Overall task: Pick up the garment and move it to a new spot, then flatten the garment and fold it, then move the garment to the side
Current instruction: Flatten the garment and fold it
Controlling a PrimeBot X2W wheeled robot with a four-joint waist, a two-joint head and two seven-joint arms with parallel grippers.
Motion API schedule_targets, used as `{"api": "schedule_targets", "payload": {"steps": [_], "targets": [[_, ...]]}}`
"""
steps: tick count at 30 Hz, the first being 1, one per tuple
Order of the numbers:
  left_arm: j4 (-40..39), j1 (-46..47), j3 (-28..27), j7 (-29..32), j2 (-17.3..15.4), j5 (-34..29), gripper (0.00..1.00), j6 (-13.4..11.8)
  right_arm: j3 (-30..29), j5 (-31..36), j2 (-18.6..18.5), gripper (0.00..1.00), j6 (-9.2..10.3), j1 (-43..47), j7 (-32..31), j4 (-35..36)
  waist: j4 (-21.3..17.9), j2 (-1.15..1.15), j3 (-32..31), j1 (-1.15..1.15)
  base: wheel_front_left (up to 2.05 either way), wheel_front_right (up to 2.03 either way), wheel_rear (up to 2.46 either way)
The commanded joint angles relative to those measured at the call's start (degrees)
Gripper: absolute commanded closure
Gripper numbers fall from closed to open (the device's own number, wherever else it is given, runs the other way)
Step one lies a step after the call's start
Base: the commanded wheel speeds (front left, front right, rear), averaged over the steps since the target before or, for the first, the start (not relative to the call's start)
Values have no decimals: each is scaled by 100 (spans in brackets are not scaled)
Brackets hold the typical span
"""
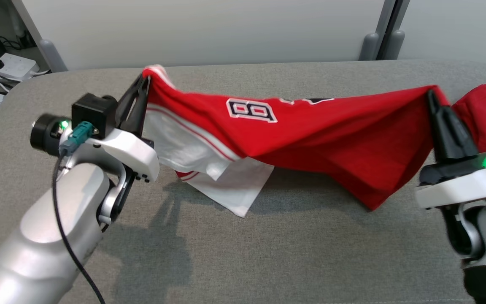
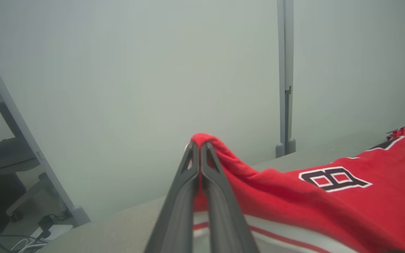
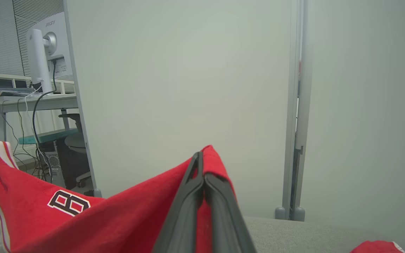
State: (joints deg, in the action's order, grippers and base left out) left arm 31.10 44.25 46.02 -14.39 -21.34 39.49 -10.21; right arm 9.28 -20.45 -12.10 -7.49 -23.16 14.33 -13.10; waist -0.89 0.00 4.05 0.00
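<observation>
Red jersey (image 1: 310, 135) is strung up between your left gripper (image 1: 144, 84) and right gripper (image 1: 432, 99), both clamped on its edges over the grey table (image 1: 268, 253). Thin pinches though, so tugging apart could slip a corner free.

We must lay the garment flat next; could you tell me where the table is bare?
Bare: the near strip of the table, before the hanging garment; and the far strip along the partition. Crowded: the middle, between left tool and right tool, and the far right, where red cloth lies.
</observation>
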Motion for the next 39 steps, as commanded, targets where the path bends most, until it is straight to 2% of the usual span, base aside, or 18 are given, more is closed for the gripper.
{"api": "schedule_targets", "payload": {"steps": [1,5,9,12,15,16,17,22,25,26,31,32,33,34,35,36,39], "targets": [[-489,284,-312,-44,-308,-12,100,-116,-16,34,-157,100,0,3,65,335,39,0,17,0,0,0,0],[-1819,79,-564,30,-753,-7,100,-489,-366,233,-414,100,0,273,66,1053,55,0,26,0,0,0,0],[-3115,-199,-806,438,-1166,135,100,-942,-734,218,-447,100,0,563,18,1706,3,0,-8,0,0,0,0],[-3544,-383,-873,915,-1318,417,100,-1111,-744,64,-403,100,0,554,-277,1746,-65,0,56,0,0,0,0],[-3203,-364,-854,1205,-1169,815,100,-895,-556,-133,-375,100,0,203,-627,1127,-112,0,219,0,0,0,0],[-2590,-173,-752,1197,-1052,821,100,-634,-406,-265,-357,100,0,-175,-805,444,-143,0,356,0,0,0,0],[-2238,-64,-718,1126,-930,837,100,-485,-267,-277,-384,100,0,-383,-875,86,-154,0,426,0,0,0,0],[-313,511,-510,561,-216,731,100,127,328,-682,-248,100,0,-1429,-785,-1644,-203,0,795,0,0,0,0],[725,864,-481,146,225,607,100,364,664,-878,-96,100,0,-1982,-533,-2554,-238,0,991,0,0,0,0],[725,864,-481,146,225,607,100,364,664,-878,-96,100,0,-1982,-533,-2554,-238,0,991,0,0,0,0],[1865,1314,-669,-53,737,310,100,630,1161,-1189,192,100,0,-2686,-129,-3620,-340,0,1225,0,0,0,0],[1897,1373,-772,-56,779,177,100,638,1236,-1259,249,84,0,-2792,-72,-3748,-363,0,1263,0,0,0,0],[1903,1396,-888,-57,813,42,100,640,1317,-1324,303,54,0,-2887,-29,-3851,-390,0,1299,0,0,0,0],[1899,1395,-1001,-58,844,-91,75,649,1404,-1367,341,7,0,-2972,5,-3927,-414,0,1327,0,0,0,0],[1890,1381,-1104,-58,883,-227,45,650,1479,-1402,363,0,0,-3039,31,-3985,-425,0,1342,0,0,0,0],[1874,1359,-1217,-59,926,-345,0,643,1533,-1447,383,0,0,-3089,48,-4017,-434,0,1351,0,0,0,0],[1828,1254,-1532,-60,1063,-617,0,655,1555,-1446,337,0,0,-3127,62,-3779,-437,0,1357,0,0,0,0]]}}
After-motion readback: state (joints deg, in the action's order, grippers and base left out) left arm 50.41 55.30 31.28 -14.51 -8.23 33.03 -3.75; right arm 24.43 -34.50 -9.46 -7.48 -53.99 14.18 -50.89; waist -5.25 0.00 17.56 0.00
